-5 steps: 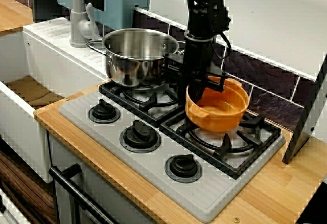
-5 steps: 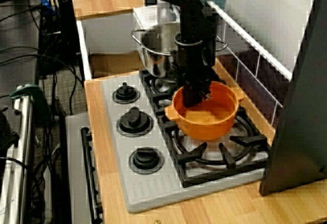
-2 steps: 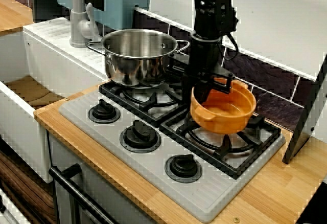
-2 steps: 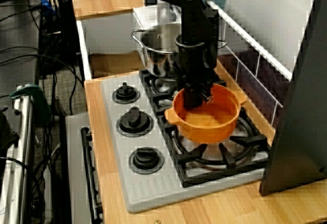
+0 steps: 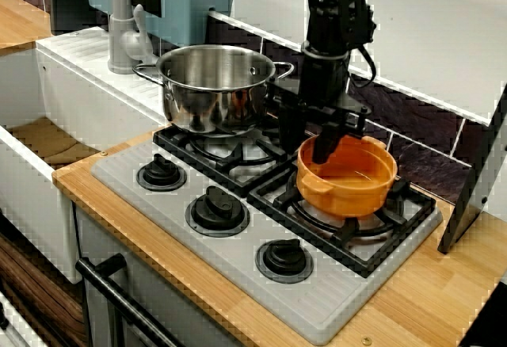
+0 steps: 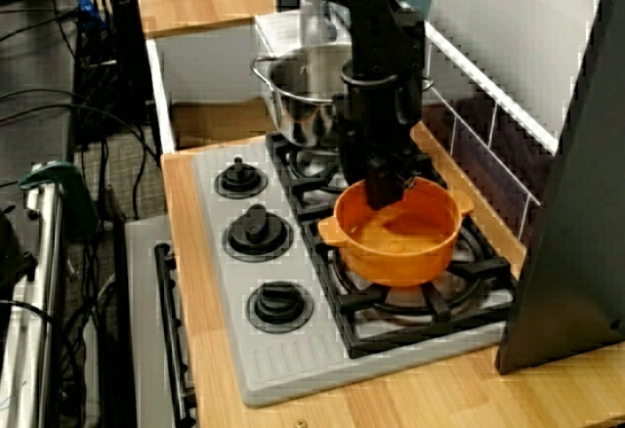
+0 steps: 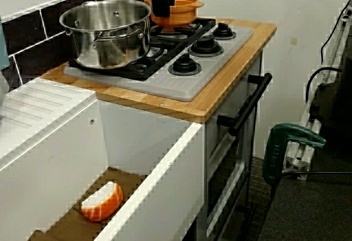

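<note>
— What has shifted?

— The orange pot (image 5: 348, 174) has come down and slid away from the steel pot (image 5: 215, 85). A second ago it hung tilted above the burner; now it sits level on the black grate (image 5: 346, 224).

— And the claw?

— The claw (image 5: 310, 150) stands upright at the pot's rim on the side nearest the steel pot. One finger is inside the bowl and the other outside. It has slackened and no longer squeezes the rim.

— What's in the containers?

— Nearest are three round black knobs (image 5: 216, 208) on the ribbed grey hob (image 5: 238, 245). Next is the orange pot, glossy and round with stubby lug handles, and empty. Behind it the steel pot, mirror-bright with loop handles, shows nothing inside. In the view from the sink side, the white sink (image 7: 165, 158) holds a rounded orange-and-white lump (image 7: 102, 201). The wooden surface (image 5: 182, 264) carries the hob, with dark tiles (image 5: 412, 117) behind.
</note>
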Tool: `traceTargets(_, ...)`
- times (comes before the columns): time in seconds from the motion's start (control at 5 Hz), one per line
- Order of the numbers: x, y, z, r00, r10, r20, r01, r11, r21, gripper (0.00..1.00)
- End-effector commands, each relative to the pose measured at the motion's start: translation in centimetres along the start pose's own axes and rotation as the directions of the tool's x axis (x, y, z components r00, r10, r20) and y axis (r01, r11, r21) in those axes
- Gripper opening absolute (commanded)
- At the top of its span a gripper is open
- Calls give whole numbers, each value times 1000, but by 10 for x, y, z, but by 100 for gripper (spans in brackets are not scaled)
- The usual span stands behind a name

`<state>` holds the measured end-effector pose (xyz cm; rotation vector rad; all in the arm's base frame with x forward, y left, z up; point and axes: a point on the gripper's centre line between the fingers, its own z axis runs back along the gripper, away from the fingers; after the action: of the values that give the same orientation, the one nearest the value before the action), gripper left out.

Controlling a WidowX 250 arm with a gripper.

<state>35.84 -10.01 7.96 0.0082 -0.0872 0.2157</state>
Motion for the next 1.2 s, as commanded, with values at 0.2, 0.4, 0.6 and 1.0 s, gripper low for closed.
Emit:
traceTargets(0.2, 8, 22, 50, 994, 77, 72, -73, 996, -60, 100)
traceTargets(0.4, 10, 29, 70, 992, 101, 69, -94, 991, -93, 100)
traceTargets(0.6, 11, 32, 84, 991, 113, 65, -104, 987, -123, 100)
traceTargets(1.0, 9, 41, 89, 992, 103, 73, -93, 988, -123, 100)
